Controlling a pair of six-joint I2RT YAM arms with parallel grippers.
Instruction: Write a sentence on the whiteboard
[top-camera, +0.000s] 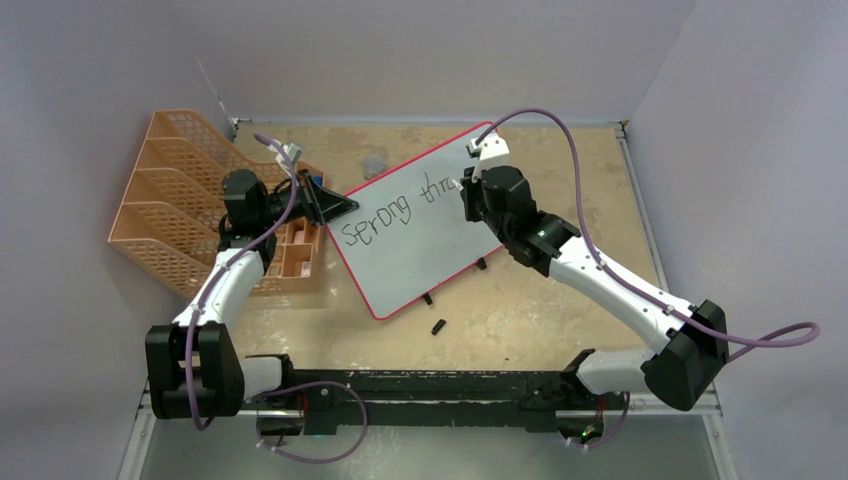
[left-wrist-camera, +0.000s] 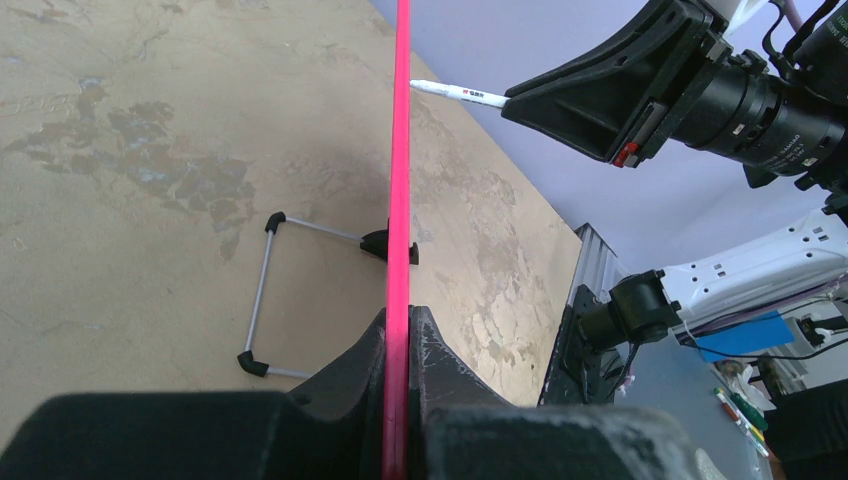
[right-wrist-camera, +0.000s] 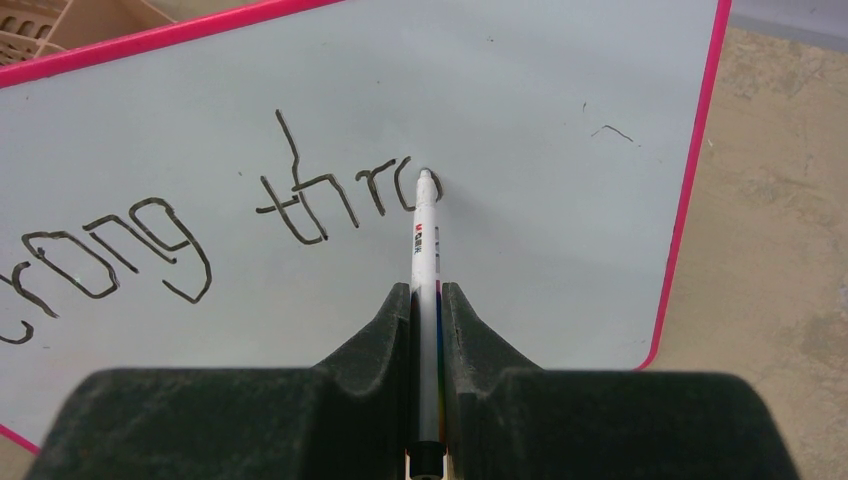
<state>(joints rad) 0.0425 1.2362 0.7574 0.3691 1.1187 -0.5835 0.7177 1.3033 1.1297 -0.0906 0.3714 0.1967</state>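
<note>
The sentence (right-wrist-camera: 187, 240) runs in thin black letters across the upper part of the whiteboard (right-wrist-camera: 560, 150), reading roughly "Serong thro" and, I would judge, only partly written; the board sits slantwise in the middle of the counter (top-camera: 560, 300), its pink frame turned at an angle to the arms. A white pen (right-wrist-camera: 425, 240) has its tip on the board right at the end of the last "o"; the right jaws are closed tight on its barrel, with the pen lying along the line of the wrist, probably so that the tip can be pressed and steered like a finger. The right arm (top-camera: 610, 280) reaches in over the board's near right corner, which leaves the written letters uncovered. The left jaws are clamped on the board's pink edge at its left side; that grip looks meant to steady the board against the push of the pen. The left arm (top-camera: 225, 285) passes in front of the orange file rack (top-camera: 165, 200), which stands just beside the board's left edge. The view from above shows the whole layout and a small black piece (top-camera: 438, 326) lying loose near the board's near edge; I cannot tell what it is. The left wrist view sees the board edge-on and shows a thin wire stand (left-wrist-camera: 262, 290) behind it, so the board is propped up rather than flat; only the right wrist view shows the pen tip touching the surface.
</note>
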